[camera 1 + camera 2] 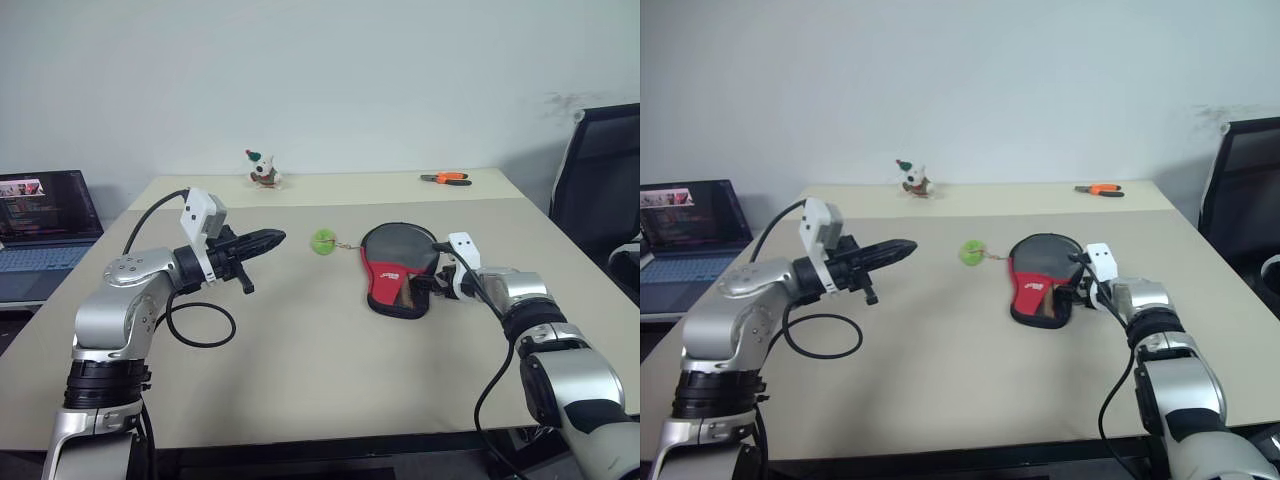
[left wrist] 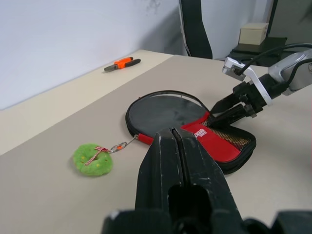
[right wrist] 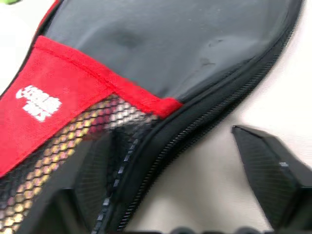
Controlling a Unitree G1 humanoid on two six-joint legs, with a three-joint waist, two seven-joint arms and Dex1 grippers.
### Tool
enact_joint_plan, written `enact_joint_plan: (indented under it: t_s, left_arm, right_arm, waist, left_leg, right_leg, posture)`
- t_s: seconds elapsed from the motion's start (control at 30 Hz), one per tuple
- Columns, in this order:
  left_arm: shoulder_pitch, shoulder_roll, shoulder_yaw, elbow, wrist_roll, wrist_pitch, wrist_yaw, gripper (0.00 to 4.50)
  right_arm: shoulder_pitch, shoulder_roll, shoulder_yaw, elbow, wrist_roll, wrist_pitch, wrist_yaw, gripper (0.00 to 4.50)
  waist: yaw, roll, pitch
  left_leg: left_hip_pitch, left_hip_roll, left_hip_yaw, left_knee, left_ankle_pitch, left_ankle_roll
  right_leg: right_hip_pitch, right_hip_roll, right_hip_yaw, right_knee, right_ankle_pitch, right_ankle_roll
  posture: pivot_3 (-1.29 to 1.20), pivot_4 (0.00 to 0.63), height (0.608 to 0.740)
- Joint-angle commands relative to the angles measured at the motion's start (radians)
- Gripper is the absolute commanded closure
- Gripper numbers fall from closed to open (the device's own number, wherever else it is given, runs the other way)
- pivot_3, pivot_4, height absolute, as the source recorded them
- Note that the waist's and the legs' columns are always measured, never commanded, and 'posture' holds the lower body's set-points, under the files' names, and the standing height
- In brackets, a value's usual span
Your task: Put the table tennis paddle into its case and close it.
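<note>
One case [image 1: 398, 272], two claws

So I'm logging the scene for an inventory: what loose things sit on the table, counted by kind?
Paddle case: 1
Green fuzzy charm: 1
Orange-handled pliers: 1
Small toy figure: 1
Total: 4

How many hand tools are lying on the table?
1: the orange-handled pliers lie at the table's far edge, toward the right corner, well beyond the case. None looks hidden.
</note>
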Motion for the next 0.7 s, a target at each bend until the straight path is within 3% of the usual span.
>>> enact_joint_plan:
  t_s: [0.03,0.2,0.37,0.5,0.7]
  left_arm:
    - [-0.010,0.026,0.015,-0.032,-0.016,-0.012,-0.003,4.50]
    - [0.018,0.056,0.023,-0.033,-0.014,0.000,-0.007,4.50]
    - [0.138,0.126,0.047,-0.086,-0.050,0.023,-0.067,4.50]
    - [0.251,0.204,0.094,-0.110,-0.057,0.040,-0.087,4.50]
    - [0.341,0.238,0.133,-0.175,-0.091,0.060,-0.099,4.50]
  right_arm:
    - [-0.016,0.032,0.003,0.051,-0.018,-0.001,-0.002,1.50]
    - [-0.037,0.064,-0.021,0.094,-0.013,0.008,0.000,3.05]
    - [-0.060,0.100,-0.045,0.107,0.001,0.033,0.041,4.46]
    - [-0.087,0.152,-0.027,0.056,0.003,0.054,0.104,4.49]
    - [-0.106,0.205,-0.031,-0.003,0.019,0.122,0.128,4.49]
  waist:
    - [-0.004,-0.001,0.000]
    - [-0.017,-0.001,-0.001]
    - [-0.026,-0.001,-0.001]
    - [-0.039,-0.001,-0.001]
    - [-0.047,-0.001,-0.001]
  left_leg:
    - [0.001,0.000,0.000,0.000,0.000,0.000]
    - [0.006,0.000,0.000,0.000,0.000,0.000]
    - [0.007,0.001,0.000,-0.001,0.000,0.000]
    - [0.006,0.002,-0.001,-0.002,0.000,0.000]
    - [0.006,0.004,0.000,-0.003,-0.001,0.001]
  right_leg:
    - [0.001,0.000,0.000,0.000,0.000,0.000]
    - [0.006,0.000,0.000,0.000,0.000,0.000]
    - [0.007,0.001,0.001,0.000,0.000,0.000]
    - [0.005,0.001,0.001,-0.001,0.000,0.000]
    - [0.004,0.001,0.001,-0.001,0.000,0.000]
  posture:
    - [0.00,0.150,0.740]
    - [0.00,0.150,0.740]
    - [0.00,0.150,0.740]
    - [0.00,0.150,0.740]
    - [0.00,0.150,0.740]
